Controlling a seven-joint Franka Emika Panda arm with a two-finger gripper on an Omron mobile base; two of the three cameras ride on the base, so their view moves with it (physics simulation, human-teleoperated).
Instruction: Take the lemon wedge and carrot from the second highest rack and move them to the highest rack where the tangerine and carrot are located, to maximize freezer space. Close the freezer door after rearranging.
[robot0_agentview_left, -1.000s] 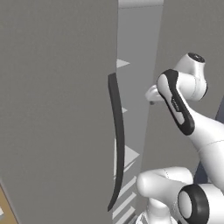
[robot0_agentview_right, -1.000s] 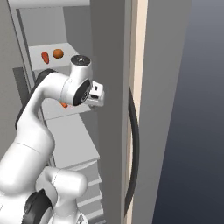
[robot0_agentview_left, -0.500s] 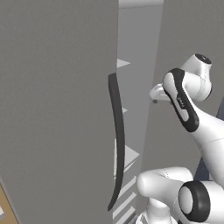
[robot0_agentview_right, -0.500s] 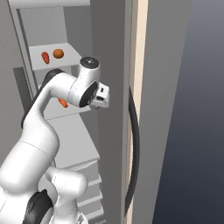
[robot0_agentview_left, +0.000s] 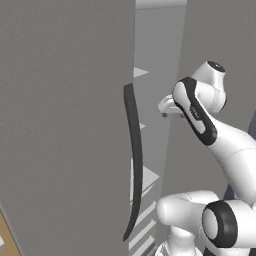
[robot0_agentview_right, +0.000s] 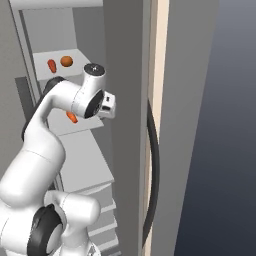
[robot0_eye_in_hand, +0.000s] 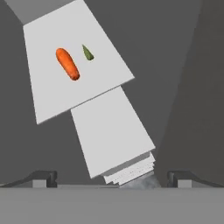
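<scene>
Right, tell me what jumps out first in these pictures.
The big white robot arm reaches into the open matte grey freezer, its long dark curved door handle close by. In the hand view, an orange carrot lies beside a small green lemon wedge on a pale rack; higher up, in the right base view, sit another carrot and an orange tangerine.

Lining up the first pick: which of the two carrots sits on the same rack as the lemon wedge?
The lower carrot, alone in the right base view under the rack with the tangerine; in the hand view it lies beside the greenish lemon wedge.

Carrot (robot0_eye_in_hand: 67, 64) lies left of lemon wedge (robot0_eye_in_hand: 88, 53) on one rack (robot0_eye_in_hand: 52, 100); tangerine (robot0_agentview_right: 66, 61) sits right of another carrot (robot0_agentview_right: 51, 65) on the rack above (robot0_agentview_right: 42, 58).
</scene>
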